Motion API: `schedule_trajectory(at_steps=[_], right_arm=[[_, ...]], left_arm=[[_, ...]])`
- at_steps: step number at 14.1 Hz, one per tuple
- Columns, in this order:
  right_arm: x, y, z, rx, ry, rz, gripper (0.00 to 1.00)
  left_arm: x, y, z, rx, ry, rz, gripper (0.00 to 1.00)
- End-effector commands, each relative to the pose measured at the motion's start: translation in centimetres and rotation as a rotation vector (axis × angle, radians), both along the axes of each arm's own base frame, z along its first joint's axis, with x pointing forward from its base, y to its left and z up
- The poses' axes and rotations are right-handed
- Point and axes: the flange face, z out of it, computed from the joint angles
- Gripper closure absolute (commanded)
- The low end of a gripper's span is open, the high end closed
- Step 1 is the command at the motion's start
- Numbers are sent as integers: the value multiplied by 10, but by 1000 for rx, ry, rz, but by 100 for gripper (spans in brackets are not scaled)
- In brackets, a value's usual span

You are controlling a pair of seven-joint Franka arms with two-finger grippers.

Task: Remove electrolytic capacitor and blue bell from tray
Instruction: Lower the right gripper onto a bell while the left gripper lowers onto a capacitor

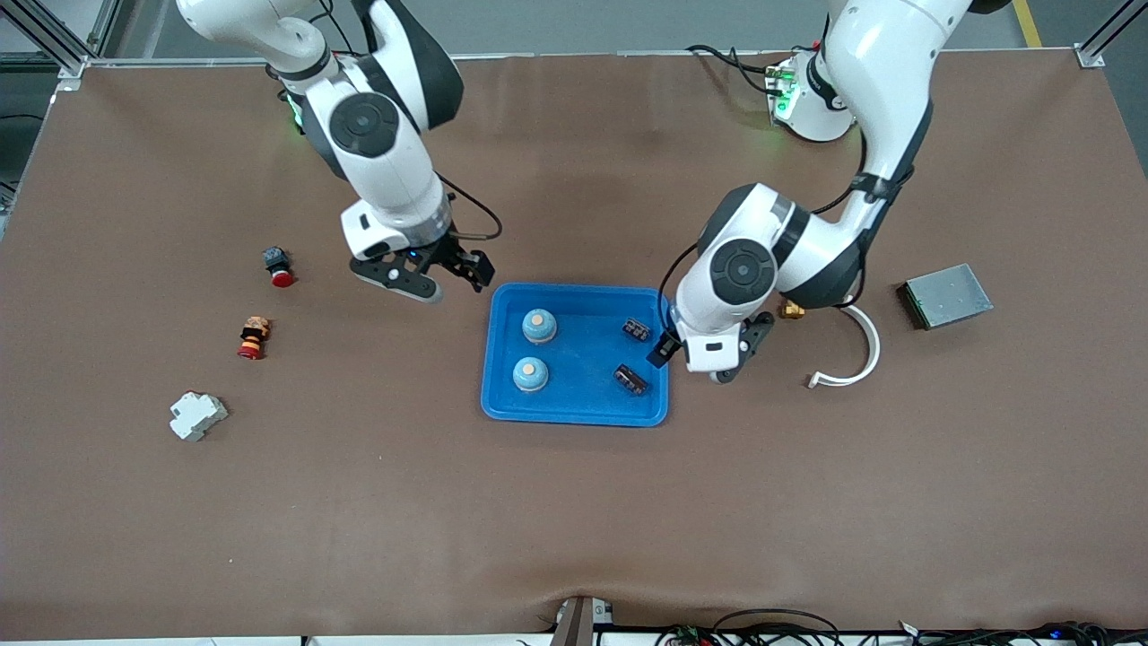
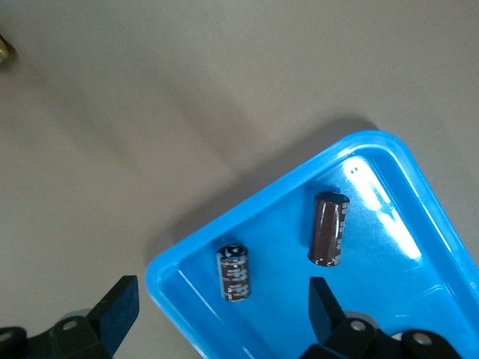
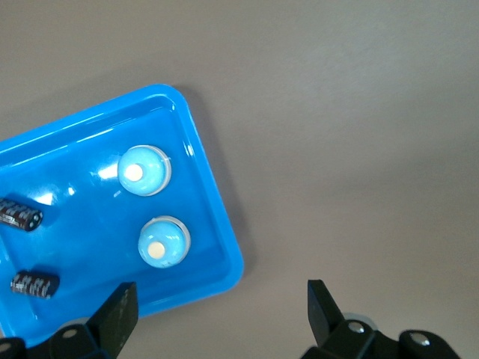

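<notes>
Glossy bright-blue plastic tray (image 1: 575,408) lies mid-tabletop, holding two domed blue bells (image 1: 539,327) toward the right arm's end and two dark cylindrical capacitors (image 1: 630,379) toward the left arm's. Right gripper (image 1: 446,274) and left gripper (image 1: 692,356) hover at its edges, fingers spread, empty. Smooth cylinders could roll from a pinch; domes may slip.

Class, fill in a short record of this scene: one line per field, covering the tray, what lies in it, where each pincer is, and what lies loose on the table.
Tray: blue tray, mid-table
Bells: two blue bells, toward the right arm's end of the tray
Capacitors: two dark capacitors, lying toward the left arm's end
Left pincer: open, empty, at the tray's rim by the capacitors
Right pincer: open, empty, over the table beside the tray
Loose items: grey plate, white curved strip, red button
</notes>
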Motion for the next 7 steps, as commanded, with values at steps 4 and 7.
schedule_trajectory(at_steps=[4, 7], right_arm=[[-8, 47, -61, 49, -10, -96, 0], [-12, 59, -89, 50, -14, -105, 0]], left_arm=[[-11, -38, -47, -13, -25, 121, 0], [-25, -50, -68, 39, -26, 157, 0]])
